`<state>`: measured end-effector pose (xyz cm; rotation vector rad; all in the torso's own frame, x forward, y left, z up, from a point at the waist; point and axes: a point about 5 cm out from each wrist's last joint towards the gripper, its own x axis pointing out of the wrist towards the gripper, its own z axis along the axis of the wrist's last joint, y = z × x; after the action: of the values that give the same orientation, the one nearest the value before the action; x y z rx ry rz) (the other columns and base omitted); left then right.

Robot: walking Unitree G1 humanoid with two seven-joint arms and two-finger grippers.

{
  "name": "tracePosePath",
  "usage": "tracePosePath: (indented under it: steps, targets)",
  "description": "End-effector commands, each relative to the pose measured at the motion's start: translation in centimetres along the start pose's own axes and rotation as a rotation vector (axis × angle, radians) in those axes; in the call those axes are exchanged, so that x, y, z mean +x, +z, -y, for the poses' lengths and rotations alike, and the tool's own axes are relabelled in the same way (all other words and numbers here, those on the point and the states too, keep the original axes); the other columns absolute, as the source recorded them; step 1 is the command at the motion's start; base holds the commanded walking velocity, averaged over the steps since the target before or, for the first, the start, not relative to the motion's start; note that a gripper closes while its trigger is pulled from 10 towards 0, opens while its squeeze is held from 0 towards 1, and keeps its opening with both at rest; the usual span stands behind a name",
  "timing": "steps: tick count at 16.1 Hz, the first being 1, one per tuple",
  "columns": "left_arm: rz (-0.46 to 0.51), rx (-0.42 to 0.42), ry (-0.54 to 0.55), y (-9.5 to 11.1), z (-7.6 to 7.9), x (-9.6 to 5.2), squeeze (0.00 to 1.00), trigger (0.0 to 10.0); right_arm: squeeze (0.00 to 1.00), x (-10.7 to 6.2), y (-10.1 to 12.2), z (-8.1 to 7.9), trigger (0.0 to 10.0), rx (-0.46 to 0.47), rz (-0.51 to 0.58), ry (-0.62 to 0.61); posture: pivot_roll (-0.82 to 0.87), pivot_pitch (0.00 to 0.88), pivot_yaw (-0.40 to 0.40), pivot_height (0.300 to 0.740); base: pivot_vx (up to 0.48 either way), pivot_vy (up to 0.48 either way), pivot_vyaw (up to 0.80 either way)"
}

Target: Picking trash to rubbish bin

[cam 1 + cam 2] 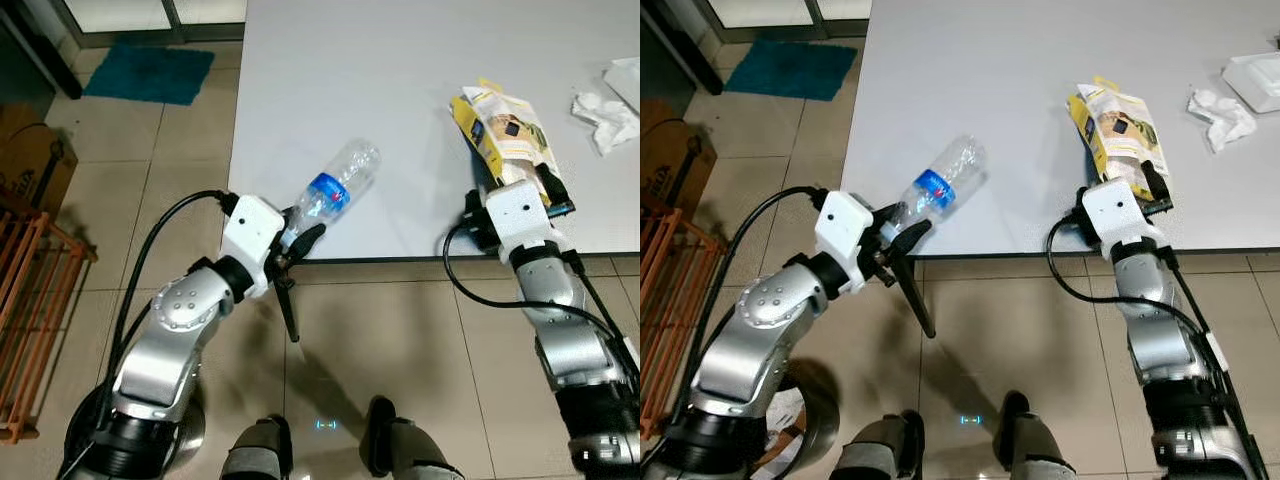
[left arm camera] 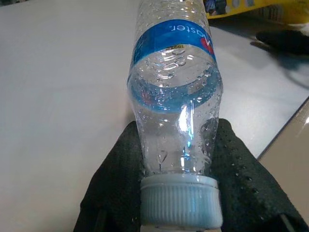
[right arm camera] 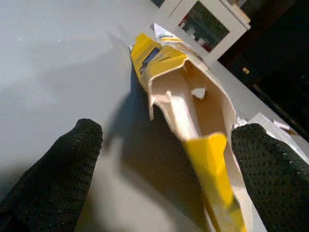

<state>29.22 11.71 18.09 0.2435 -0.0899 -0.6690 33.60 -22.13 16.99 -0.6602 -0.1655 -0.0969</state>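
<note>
Right, my left gripper (image 2: 178,159) pinches the bottle (image 1: 335,190) by its neck, bottle slanting over the table (image 1: 400,100) edge; my right gripper (image 3: 164,164) has fingers spread around the yellow packet (image 1: 505,135) lying on the table.

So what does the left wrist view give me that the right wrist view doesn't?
Left wrist: the bottle close up, its neck between the left gripper fingers just above the cap, blue label and droplets visible. Right wrist: the torn-open yellow packet lying between the spread fingers of the right gripper, its pale inside showing. Both: the grey table, with the packet's yellow edge at the far end of the left wrist view.
</note>
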Motion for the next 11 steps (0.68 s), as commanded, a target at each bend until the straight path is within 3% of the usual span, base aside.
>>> tracePosePath:
  steps: [1,2,11]
  targets:
    - [-0.005,-0.009,-0.017,0.0,0.3,-0.4,0.00,10.0,0.00,-0.7,-2.1,-0.4,10.0,-0.009,-0.081,0.021,0.32,0.360,0.050,0.740,0.000,0.000,0.00]
    - [-0.013,-0.009,-0.014,0.0,0.3,-0.5,0.00,10.0,0.00,-0.5,-2.4,-0.3,0.0,-0.018,-0.080,0.022,0.33,0.363,0.051,0.740,0.000,0.000,0.00]
    - [-0.043,-0.012,-0.001,-0.2,0.2,-0.9,0.00,10.0,0.00,0.5,-3.0,-0.5,0.0,-0.041,-0.056,0.028,0.34,0.365,0.051,0.740,0.000,0.000,0.00]
